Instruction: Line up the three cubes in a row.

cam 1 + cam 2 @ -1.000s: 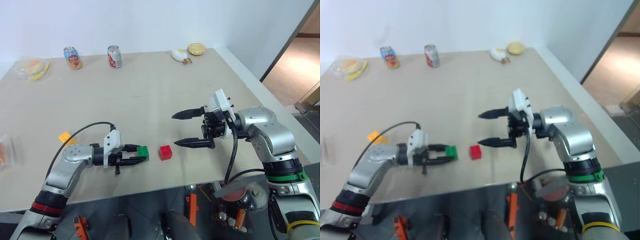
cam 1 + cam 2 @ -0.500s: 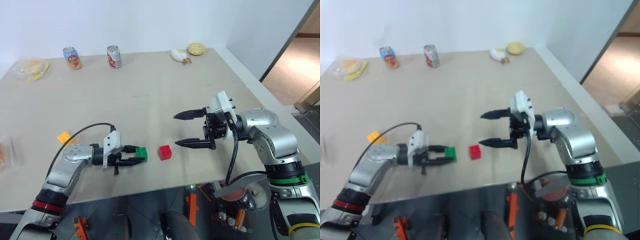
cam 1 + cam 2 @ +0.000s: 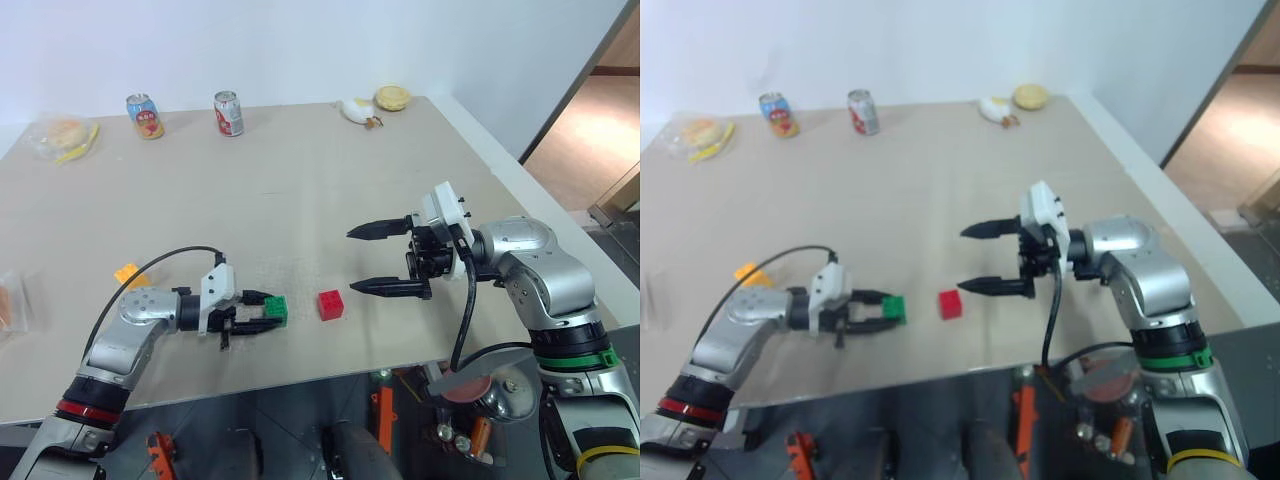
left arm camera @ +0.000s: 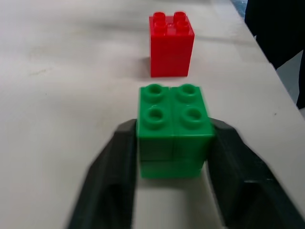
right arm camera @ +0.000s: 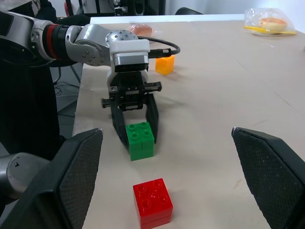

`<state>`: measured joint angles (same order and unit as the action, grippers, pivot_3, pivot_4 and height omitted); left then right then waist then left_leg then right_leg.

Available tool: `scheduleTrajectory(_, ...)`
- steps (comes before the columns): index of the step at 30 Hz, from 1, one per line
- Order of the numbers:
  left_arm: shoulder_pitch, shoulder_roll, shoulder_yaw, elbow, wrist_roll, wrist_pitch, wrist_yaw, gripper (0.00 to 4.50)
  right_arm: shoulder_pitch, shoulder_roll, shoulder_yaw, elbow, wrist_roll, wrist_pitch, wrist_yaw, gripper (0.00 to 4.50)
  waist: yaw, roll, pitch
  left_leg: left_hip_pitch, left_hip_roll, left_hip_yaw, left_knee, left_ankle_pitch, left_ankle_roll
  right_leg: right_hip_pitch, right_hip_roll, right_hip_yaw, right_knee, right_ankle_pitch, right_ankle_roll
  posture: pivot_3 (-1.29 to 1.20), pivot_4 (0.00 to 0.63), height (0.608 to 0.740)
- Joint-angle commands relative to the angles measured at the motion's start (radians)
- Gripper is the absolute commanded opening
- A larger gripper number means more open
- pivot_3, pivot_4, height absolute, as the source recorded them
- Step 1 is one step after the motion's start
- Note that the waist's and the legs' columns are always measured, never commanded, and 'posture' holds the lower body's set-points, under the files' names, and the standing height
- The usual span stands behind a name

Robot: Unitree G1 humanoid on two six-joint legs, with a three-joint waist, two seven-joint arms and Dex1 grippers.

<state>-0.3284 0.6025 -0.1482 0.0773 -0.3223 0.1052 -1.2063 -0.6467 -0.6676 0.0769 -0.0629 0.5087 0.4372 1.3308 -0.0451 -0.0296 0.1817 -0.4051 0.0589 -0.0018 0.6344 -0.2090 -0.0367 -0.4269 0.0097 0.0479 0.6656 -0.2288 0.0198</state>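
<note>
Your left fingers (image 4: pixel 114 181) flank the studded green cube (image 4: pixel 174 129), loosened with thin gaps, on the smooth matte bench (image 3: pixel 300 190). The glossy red cube (image 3: pixel 331 305) sits just beside it at 3 o'clock, the yellow-orange cube (image 3: pixel 128 273) well apart at 9. Your right fingers (image 3: pixel 385 258), tapered and black, hover spread wide, holding nothing.

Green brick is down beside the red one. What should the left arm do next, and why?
Probably back the left gripper straight off the green studded plastic cube, jaws spread. The cube sits on the table in line with the red studded plastic cube, with the fingers flanking it. The yellow-orange studded plastic cube lies apart, beside that arm, not yet in the row.
</note>
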Motion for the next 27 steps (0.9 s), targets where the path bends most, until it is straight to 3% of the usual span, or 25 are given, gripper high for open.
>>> scheduleTrajectory(1,-0.015,0.013,0.028,-0.016,-0.005,-0.014,-0.006,3.69,-0.023,0.000,-0.023,-0.012,0.020,-0.014,0.010,4.50,0.000,0.000,0.000,0.000,0.000,0.000,0.000,0.000,0.000,0.000,0.000,0.000,0.000,0.000,0.000,0.00,0.150,0.740)
scheduleTrajectory(3,-0.004,0.016,0.047,-0.045,-0.025,0.003,0.005,4.40,-0.031,0.002,-0.022,-0.003,0.021,-0.016,0.016,4.50,0.000,0.000,0.000,0.000,0.000,0.000,0.000,0.000,0.000,0.000,0.000,0.000,0.000,0.000,0.000,0.00,0.150,0.740)
scheduleTrajectory(4,0.002,0.016,0.061,-0.063,-0.039,0.016,0.017,4.45,-0.035,0.003,-0.022,0.000,0.023,-0.017,0.019,4.50,0.000,0.000,0.000,0.000,0.000,0.000,0.000,0.000,0.000,0.000,0.000,0.000,0.000,0.000,0.000,0.00,0.150,0.740)
scheduleTrajectory(11,0.131,-0.006,0.281,-0.359,-0.213,0.214,0.268,4.45,-0.074,0.031,-0.031,0.014,0.059,0.002,0.029,4.50,-0.001,0.000,0.000,0.000,0.002,0.000,0.000,0.000,0.000,0.000,0.001,0.000,0.000,0.000,0.000,0.00,0.150,0.740)
scheduleTrajectory(15,0.216,-0.005,0.444,-0.455,-0.219,0.256,0.446,4.45,-0.108,0.066,-0.012,0.048,0.060,-0.007,0.036,4.50,-0.002,0.000,0.000,0.001,0.002,0.001,0.000,0.000,0.000,0.000,0.001,0.001,0.000,0.000,0.000,0.00,0.150,0.740)
scheduleTrajectory(20,0.285,-0.005,0.637,-0.412,-0.174,0.253,0.621,4.45,-0.174,0.132,0.016,0.124,0.034,-0.039,0.050,4.50,-0.003,0.000,0.000,0.002,0.002,0.001,0.000,0.000,0.000,0.000,0.002,0.001,0.001,0.001,-0.002,0.00,0.150,0.740)
scheduleTrajectory(27,0.367,-0.036,0.672,-0.332,-0.107,0.195,0.691,4.45,-0.218,0.202,0.038,0.179,0.015,-0.066,0.055,4.50,0.001,-0.001,0.000,0.001,0.002,0.001,0.000,0.000,0.000,0.000,0.001,0.001,0.000,0.001,-0.001,0.00,0.150,0.740)
